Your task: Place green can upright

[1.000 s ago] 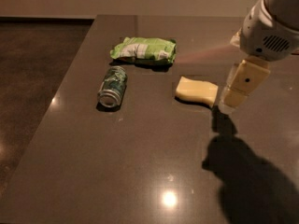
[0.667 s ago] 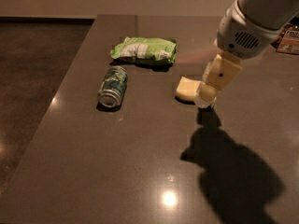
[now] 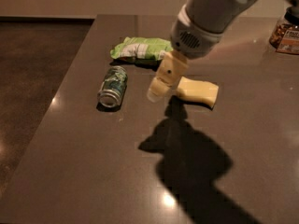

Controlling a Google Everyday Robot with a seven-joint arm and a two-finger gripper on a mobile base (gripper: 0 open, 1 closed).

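The green can lies on its side on the dark table, left of centre, with its silver end facing the front. My gripper hangs from the white arm a little to the right of the can and above the table. It is apart from the can and holds nothing that I can see.
A crinkly green-and-white snack bag lies behind the can. A pale yellow sponge lies just right of the gripper. A jar stands at the far right edge. The table's left edge drops to a dark floor.
The arm and gripper have moved left across the table, from beyond the yellow sponge to a spot just right of the can. The can has not moved.
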